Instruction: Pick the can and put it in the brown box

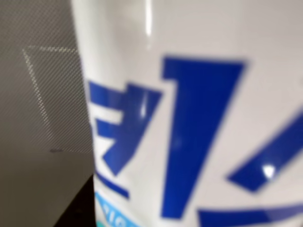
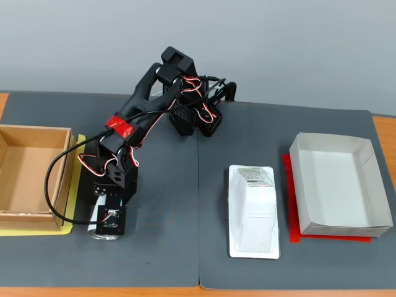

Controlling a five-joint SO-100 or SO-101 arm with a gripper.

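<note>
1. Fixed view: the black arm (image 2: 151,99) reaches forward and to the left from its base at the back of the dark worktop (image 2: 185,247), wrist bent down near the front edge.
2. The can (image 2: 94,230) lies under the wrist on the worktop, almost wholly covered; only a sliver of white side and silver end shows at the left of the camera block.
3. Wrist view: the can (image 1: 199,118) fills most of the frame, white with large blue lettering, blurred from closeness.
4. The fingers are hidden in both views; cannot tell whether they are released or clenched on the can.
5. The brown box (image 2: 62,179) sits at the left edge in the fixed view, open top, on a yellow sheet, just beside the wrist and the can.
6. To the right, well apart: a white tray package (image 2: 252,213), then a white box (image 2: 337,185) on a red sheet.
</note>
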